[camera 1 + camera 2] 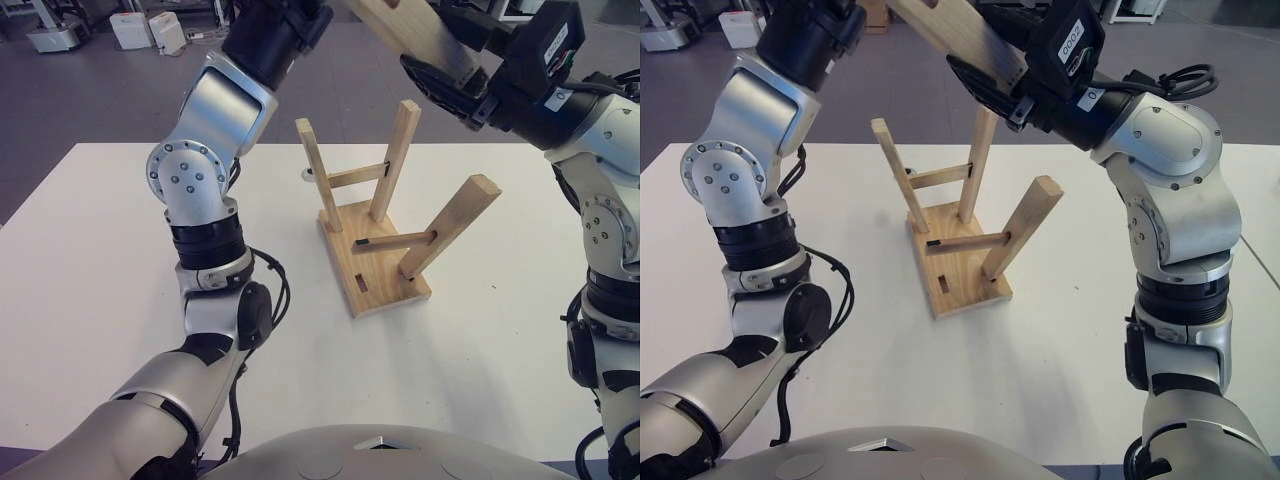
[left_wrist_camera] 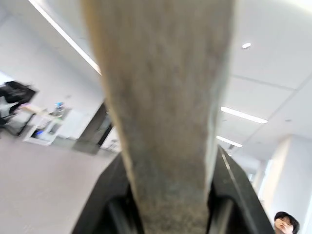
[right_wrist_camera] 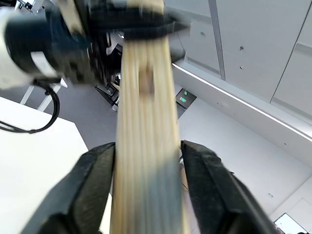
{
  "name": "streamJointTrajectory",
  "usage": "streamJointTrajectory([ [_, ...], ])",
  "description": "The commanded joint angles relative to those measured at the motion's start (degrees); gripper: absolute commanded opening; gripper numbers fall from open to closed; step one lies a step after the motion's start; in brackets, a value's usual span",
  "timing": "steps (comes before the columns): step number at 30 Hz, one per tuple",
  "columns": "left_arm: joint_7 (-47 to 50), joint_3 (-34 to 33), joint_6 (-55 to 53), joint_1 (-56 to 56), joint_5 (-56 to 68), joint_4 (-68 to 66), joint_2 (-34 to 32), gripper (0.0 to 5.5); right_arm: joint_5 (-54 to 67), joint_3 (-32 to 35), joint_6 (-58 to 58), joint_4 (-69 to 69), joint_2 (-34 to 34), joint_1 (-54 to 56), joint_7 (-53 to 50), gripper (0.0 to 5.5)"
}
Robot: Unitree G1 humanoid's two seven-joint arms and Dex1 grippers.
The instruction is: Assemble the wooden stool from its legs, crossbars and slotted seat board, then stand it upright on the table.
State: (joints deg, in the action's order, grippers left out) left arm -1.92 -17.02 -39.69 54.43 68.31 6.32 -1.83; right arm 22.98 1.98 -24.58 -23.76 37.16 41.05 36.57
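The slotted seat board (image 1: 388, 291) lies flat on the white table (image 1: 90, 260), underside up. Three legs rise from it: a left one (image 1: 318, 172), a back one (image 1: 397, 158), and a right one (image 1: 452, 225) leaning outward. One crossbar (image 1: 356, 177) joins the left and back legs, and a second crossbar (image 1: 394, 241) runs to the right leg. A loose wooden leg (image 1: 952, 36) is held high above the stool. My right gripper (image 1: 992, 78) is shut on its lower end, and my left gripper (image 2: 165, 197) is shut on the other end. A dark slot (image 3: 146, 80) shows on this leg.
A small grey object (image 1: 308, 173) lies on the table just behind the left leg. Bare table spreads left of and in front of the stool. Carts and white boxes (image 1: 150, 30) stand on the floor beyond the far edge.
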Motion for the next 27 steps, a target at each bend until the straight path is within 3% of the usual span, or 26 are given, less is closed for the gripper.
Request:
streamJointTrajectory([
  [1, 2.0, -2.48, -0.7, -2.8, 0.25, 1.86, -4.24, 1.03, 1.03, 2.88, -1.91, -0.14, 0.93, 1.5, -0.67, 2.99],
  [5, 4.0, -6.41, -5.56, -13.34, 5.75, 9.67, -11.3, 1.03, 4.03, 12.83, -6.41, 11.85, 3.75, 1.63, -2.75, 3.0],
  [11, 6.33, -6.52, -11.94, -35.38, 10.05, 22.46, -19.12, 1.03, -1.89, 5.53, -2.51, 21.76, 1.34, -21.37, 2.07, 3.0],
  [16, 16.63, 0.5, -5.69, -52.23, 3.64, 27.48, -7.67, 1.02, -12.81, -6.41, 2.79, 25.12, -0.57, -33.65, 1.85, 3.0],
  [20, 18.64, 4.44, 1.16, -56.86, -3.98, 27.79, -0.66, 1.02, -17.82, -12.77, 4.46, 24.58, -0.49, -36.16, 3.62, 3.0],
  [27, 18.42, 6.18, 6.35, -57.54, -11.73, 25.42, 1.57, 1.02, -16.19, -14.64, 3.26, 19.81, -3.08, -36.79, 6.35, 3.0],
])
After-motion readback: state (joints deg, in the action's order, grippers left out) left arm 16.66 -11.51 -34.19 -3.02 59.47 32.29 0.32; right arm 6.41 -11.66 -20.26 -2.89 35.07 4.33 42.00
